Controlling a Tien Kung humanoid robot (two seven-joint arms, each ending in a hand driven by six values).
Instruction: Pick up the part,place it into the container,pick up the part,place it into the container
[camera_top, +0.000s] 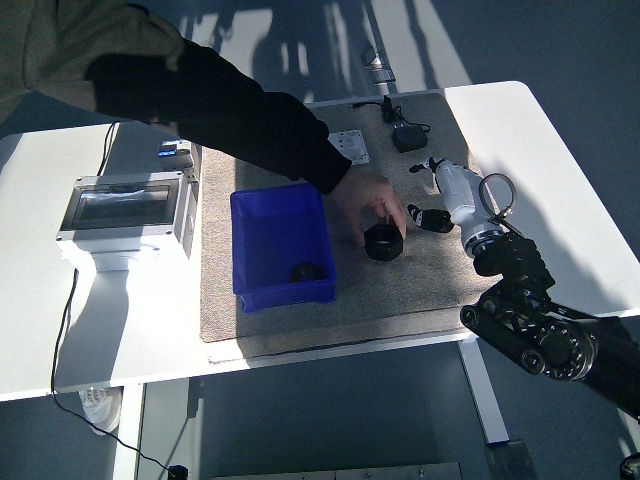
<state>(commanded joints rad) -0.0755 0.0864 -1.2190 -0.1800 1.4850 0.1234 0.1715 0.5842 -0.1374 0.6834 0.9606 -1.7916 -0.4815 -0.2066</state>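
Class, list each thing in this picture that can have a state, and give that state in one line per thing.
blue container: upright, open-topped, one dark part inside near its front wall.
black ring part: on the mat, under the person's hand.
right hand: fingers relaxed, holding nothing, right of the ring part.
grey box: clear lid closed.
black adapter: lying at the mat's far edge.
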